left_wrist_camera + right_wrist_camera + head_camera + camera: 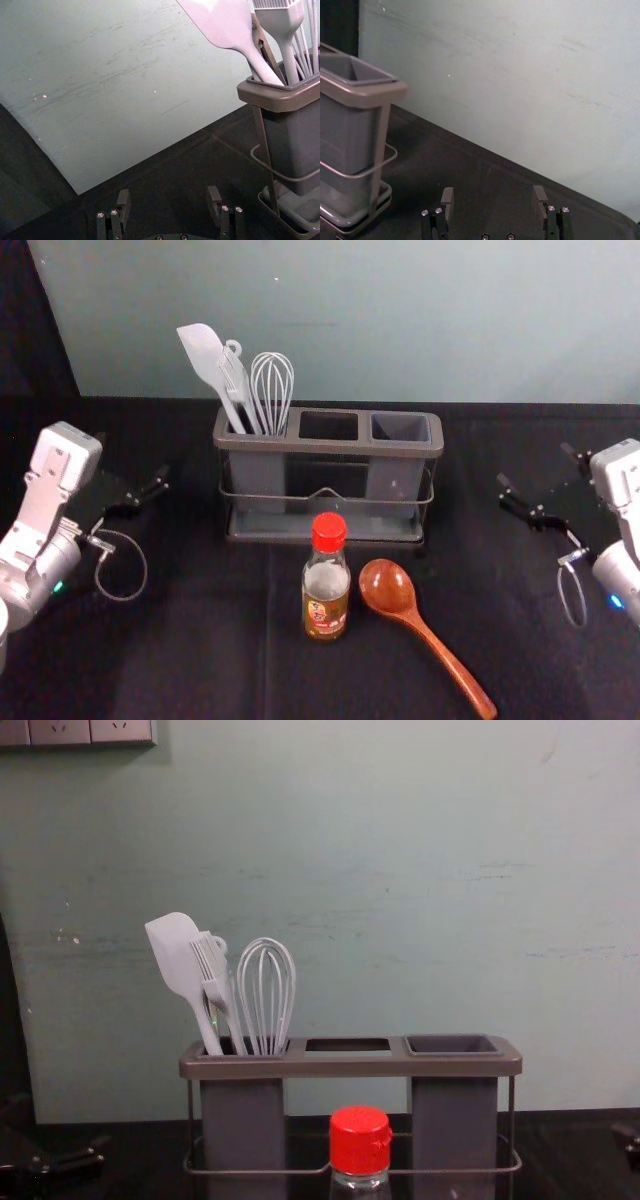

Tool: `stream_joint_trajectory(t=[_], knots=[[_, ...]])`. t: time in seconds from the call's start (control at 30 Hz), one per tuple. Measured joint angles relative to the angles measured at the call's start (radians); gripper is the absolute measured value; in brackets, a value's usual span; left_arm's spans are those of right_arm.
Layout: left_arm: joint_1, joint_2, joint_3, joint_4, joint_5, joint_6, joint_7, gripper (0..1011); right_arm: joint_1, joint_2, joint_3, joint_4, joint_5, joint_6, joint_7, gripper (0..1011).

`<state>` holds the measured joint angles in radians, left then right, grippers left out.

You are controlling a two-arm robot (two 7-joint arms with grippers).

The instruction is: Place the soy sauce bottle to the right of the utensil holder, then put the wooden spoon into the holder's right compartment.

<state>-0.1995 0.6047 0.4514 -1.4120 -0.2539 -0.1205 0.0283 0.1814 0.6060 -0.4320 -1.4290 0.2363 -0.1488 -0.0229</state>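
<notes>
Both steps are left to be done – bottle (326,602) and spoon (432,638) are seen before the holder (335,446). Spread and empty, the left gripper (168,196) and right gripper (493,195) are poised at its left and right.

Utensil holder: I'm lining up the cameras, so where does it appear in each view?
Head view: utensil holder, centre, behind the soy sauce bottle.
Left wrist view: one edge, its left compartment showing.
Right wrist view: one edge, its right compartment showing.
Chest view: low, near centre, behind the bottle.
Shared landmark: the pale wall.
</notes>
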Motion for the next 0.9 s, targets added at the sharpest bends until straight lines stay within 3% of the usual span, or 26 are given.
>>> stream_joint_trajectory(t=[0.3,0.4,0.57,0.7,0.87,0.9], knots=[[0.000,0.000,0.000,0.000,0.000,0.000,0.000,1005,-0.054,0.022,0.048,-0.086,0.009,-0.010,0.012,1002],[0.000,0.000,0.000,0.000,0.000,0.000,0.000,1005,-0.085,0.036,0.077,-0.133,0.031,-0.010,0.020,1003],[0.000,0.000,0.000,0.000,0.000,0.000,0.000,1005,-0.140,0.062,0.129,-0.204,0.095,-0.018,0.056,1003],[0.000,0.000,0.000,0.000,0.000,0.000,0.000,1005,-0.195,0.089,0.183,-0.252,0.222,-0.044,0.159,1003],[0.000,0.000,0.000,0.000,0.000,0.000,0.000,1005,-0.252,0.120,0.227,-0.292,0.339,-0.066,0.282,1003],[0.000,0.000,0.000,0.000,0.000,0.000,0.000,1005,-0.252,0.120,0.227,-0.292,0.339,-0.066,0.282,1003]])
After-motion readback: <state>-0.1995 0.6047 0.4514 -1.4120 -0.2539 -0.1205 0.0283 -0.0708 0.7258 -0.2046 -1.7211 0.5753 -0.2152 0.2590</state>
